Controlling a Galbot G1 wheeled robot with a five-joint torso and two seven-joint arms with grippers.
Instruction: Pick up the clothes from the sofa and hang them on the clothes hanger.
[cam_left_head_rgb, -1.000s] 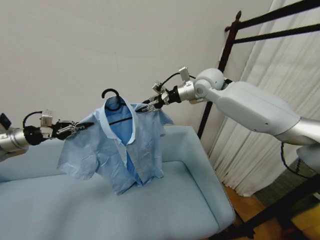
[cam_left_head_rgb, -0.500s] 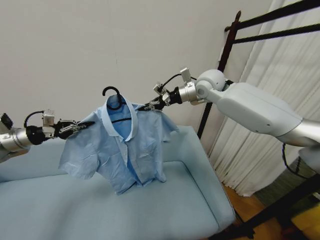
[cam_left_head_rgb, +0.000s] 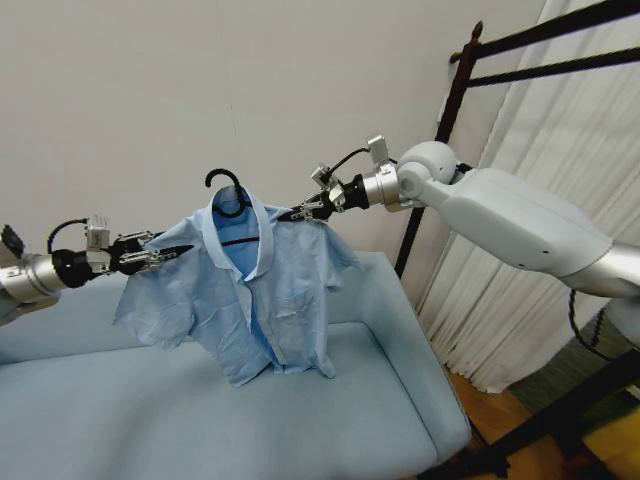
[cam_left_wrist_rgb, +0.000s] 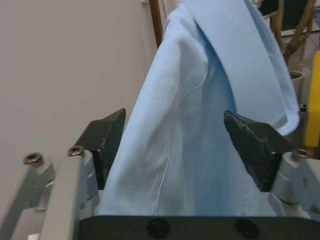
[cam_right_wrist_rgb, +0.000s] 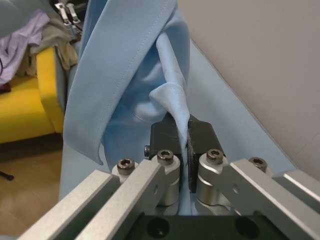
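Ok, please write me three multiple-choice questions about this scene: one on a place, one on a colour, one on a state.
1. Where is the shirt relative to the sofa?
A) flat on it B) held up above it C) under it
2. What colour is the hanger?
A) black B) white C) red
3. How is the right gripper?
A) open, away from cloth B) shut on the shirt C) shut on nothing

Answers: B, the shirt hangs in the air between both arms. A, it is plainly black. B, its pads pinch the fabric, while the left gripper stands open around the cloth.
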